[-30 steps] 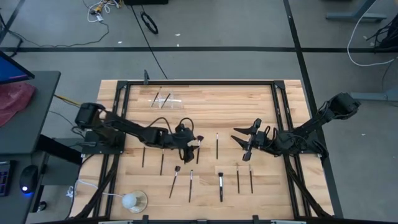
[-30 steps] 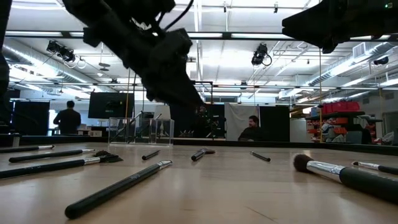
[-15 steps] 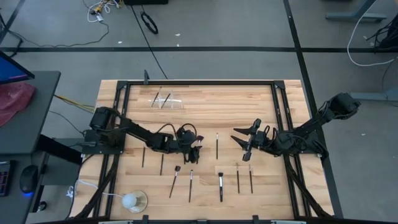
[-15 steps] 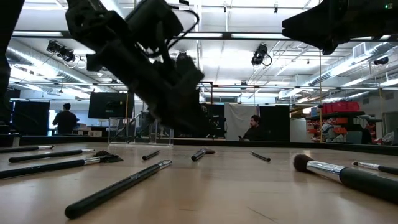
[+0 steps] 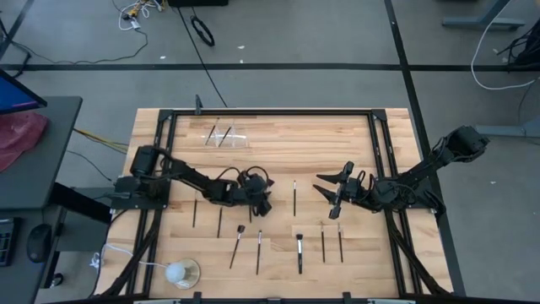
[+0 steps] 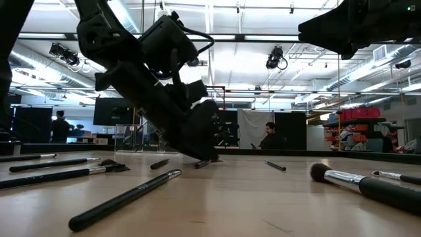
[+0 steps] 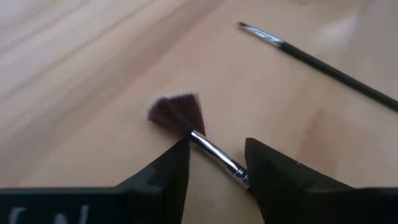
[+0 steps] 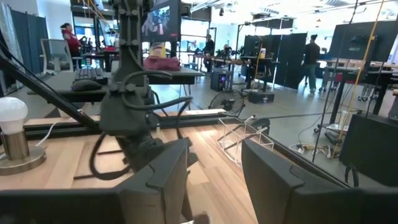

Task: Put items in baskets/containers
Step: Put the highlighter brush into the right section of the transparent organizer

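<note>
My left tool (image 7: 214,163) is down on the desk (image 5: 278,143), its fingers straddling a fan-headed brush (image 7: 186,122) but not yet clamped. My right tool (image 5: 332,195) hovers mid-desk, parted and empty.

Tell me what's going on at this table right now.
The left gripper is down on the wood, its open fingers straddling the metal neck of a fan-headed makeup brush, not yet clamped. The right gripper hangs open above the table, empty. Other brushes lie scattered, and the clear holder already has two inside.
</note>
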Motion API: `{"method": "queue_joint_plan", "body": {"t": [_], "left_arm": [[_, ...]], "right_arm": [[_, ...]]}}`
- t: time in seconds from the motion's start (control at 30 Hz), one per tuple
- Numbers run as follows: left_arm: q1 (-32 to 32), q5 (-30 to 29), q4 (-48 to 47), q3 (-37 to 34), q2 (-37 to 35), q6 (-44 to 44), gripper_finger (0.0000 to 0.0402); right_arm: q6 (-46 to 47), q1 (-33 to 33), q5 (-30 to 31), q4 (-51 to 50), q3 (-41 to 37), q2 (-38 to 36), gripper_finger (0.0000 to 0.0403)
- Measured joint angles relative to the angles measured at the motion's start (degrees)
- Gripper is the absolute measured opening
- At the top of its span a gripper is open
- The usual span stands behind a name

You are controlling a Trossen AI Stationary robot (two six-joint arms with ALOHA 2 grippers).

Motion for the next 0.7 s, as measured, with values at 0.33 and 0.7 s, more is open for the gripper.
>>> {"method": "queue_joint_plan", "body": {"t": [0.33, 0.7], "left_arm": [[6.17, 5.61, -0.69, -0.04, -0.07, 1.26, 0.0054], [8.06, 7.25, 5.19, -0.37, 0.32, 4.5, 0.0022]], "right_arm": [[0.0, 0.0, 0.0, -0.33, 0.0, 0.0, 0.0155], [0.39, 0.0, 0.02, -0.28, 0.0, 0.0, 0.0155]]}}
